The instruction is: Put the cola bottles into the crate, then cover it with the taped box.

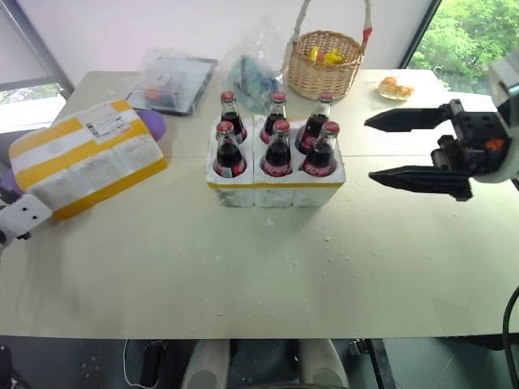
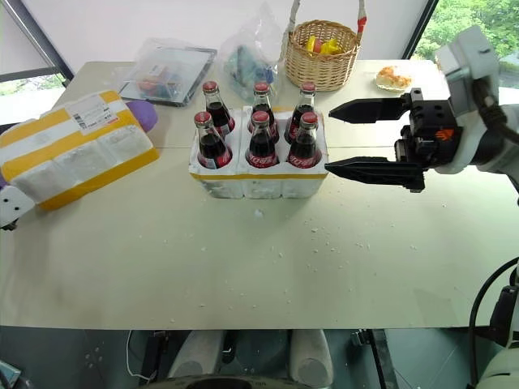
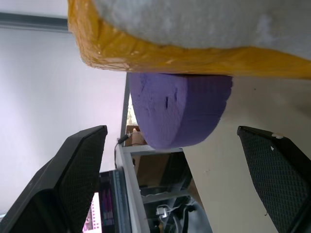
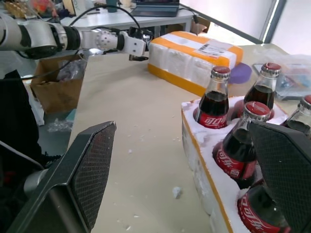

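Several cola bottles with red caps stand upright in the wells of the white foam crate at the table's middle. To its right, level with the bottles, my right gripper is open and empty, fingers pointing at the crate. The taped box, white with yellow stripes and a shipping label, lies tilted at the far left, propped on a purple foam disc. My left gripper is open at the table's left edge, close against the box's near end, with the disc beyond its spread fingers and nothing held.
A wicker basket with yellow items stands at the back, behind the crate. Two clear plastic bags lie at the back left, and a small pastry at the back right. Foam crumbs dot the table in front of the crate.
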Motion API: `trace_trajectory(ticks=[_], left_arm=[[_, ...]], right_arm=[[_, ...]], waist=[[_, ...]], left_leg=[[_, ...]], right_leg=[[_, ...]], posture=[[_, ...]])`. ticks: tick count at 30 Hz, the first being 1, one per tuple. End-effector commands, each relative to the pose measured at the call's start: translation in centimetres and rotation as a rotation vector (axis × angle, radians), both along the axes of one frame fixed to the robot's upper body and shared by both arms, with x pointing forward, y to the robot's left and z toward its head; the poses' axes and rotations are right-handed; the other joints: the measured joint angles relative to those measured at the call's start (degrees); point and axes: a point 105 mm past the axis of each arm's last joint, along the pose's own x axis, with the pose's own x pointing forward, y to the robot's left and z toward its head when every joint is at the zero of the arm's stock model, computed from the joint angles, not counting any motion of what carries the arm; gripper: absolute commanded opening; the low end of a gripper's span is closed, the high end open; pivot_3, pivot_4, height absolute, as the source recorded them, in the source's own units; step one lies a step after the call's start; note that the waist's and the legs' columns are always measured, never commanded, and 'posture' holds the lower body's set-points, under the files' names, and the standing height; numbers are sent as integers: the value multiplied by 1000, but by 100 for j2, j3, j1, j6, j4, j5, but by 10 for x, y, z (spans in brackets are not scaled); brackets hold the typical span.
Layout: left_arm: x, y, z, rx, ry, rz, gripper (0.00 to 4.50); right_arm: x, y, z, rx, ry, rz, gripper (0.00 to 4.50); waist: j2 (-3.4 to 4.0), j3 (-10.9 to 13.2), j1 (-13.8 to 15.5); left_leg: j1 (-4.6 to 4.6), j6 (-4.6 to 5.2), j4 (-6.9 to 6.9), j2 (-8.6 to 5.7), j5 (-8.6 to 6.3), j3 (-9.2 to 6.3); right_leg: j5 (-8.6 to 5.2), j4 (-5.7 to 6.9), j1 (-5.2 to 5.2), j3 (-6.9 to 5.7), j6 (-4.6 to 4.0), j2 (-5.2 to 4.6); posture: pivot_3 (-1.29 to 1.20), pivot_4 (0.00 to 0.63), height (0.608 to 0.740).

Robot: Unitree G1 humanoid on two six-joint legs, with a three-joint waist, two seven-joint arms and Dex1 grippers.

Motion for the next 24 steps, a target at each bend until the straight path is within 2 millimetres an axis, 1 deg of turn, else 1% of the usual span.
trace_trajectory(ticks=[1, 6, 10, 11, 12, 14, 15, 16, 18, 19, 20, 24], left_arm=[[4, 4, 9, 24, -27, 24, 4500], [11, 4, 14, 41, -30, 39, 4500], [11, 5, 11, 42, -10, 50, 4500], [11, 5, 10, 36, -6, 53, 3977], [11, 6, 9, 31, -5, 58, 3675], [10, 6, 8, 24, -4, 62, 2760], [10, 6, 8, 23, -4, 60, 2117], [11, 6, 8, 23, -3, 59, 1580], [11, 6, 9, 24, -3, 59, 637], [11, 6, 10, 25, -4, 63, 294], [11, 7, 11, 26, -6, 68, 153], [12, 7, 19, 27, -24, 64, 153]], right_arm=[[-10, 0, 13, -9, -66, 7, 4432], [-11, -1, 16, 0, -78, -7, 4432], [-11, -2, 16, 3, -81, -16, 4432], [-10, -2, 16, 3, -81, -18, 4500], [-10, -2, 16, 4, -81, -18, 4500], [-10, -1, 16, 6, -82, -19, 4500], [-10, -1, 17, 8, -82, -19, 4500], [-10, 0, 17, 9, -81, -19, 4500], [-10, 0, 16, 11, -79, -19, 4500], [-10, 0, 15, 12, -77, -19, 4500], [-10, 1, 15, 13, -76, -19, 4500], [-9, 1, 13, 19, -74, -23, 4500]], waist=[[0, 0, 1], [-1, 0, 1], [-1, -1, -7], [-1, -1, -6], [-1, -1, -6], [-1, -1, -4], [-1, -1, -3], [-1, -1, -2], [-1, -1, 2], [-1, -1, 3], [-1, -1, 3], [-1, -1, 3]], left_leg=[[0, 0, 0, 0, 0, 1], [0, 0, -1, 1, 0, 0], [-1, 0, 0, 1, 0, 1], [-1, 0, 0, 1, 0, 1], [0, 0, -1, 1, 0, 1], [0, 0, 0, 1, 0, 0], [0, 0, 0, 1, 0, 1], [-1, 0, 0, 1, 0, 1], [-1, 0, 0, 1, 0, 1], [-1, 0, 0, 1, 0, 1], [-1, 0, 0, 1, 0, 1], [-1, 0, 0, 1, 0, 0]], right_leg=[[0, 0, 0, 0, 0, 0], [1, 1, -1, 0, 0, 1], [1, 1, -1, 0, 0, 1], [1, 1, -1, 0, 0, 1], [1, 1, -1, 0, 0, 1], [1, 1, -1, 0, 0, 1], [1, 1, -1, 0, 0, 1], [1, 0, -1, 0, 0, 1], [1, 0, -1, 0, 0, 1], [1, 1, -1, 0, 0, 1], [1, 1, -1, 0, 0, 1], [1, 1, -1, 0, 0, 1]], posture=[[0, 150, 737], [0, 150, 737], [0, 150, 737], [0, 150, 737], [0, 150, 737], [0, 150, 737], [0, 150, 737], [0, 150, 737], [0, 150, 737], [0, 150, 737], [0, 150, 737], [0, 150, 737]])
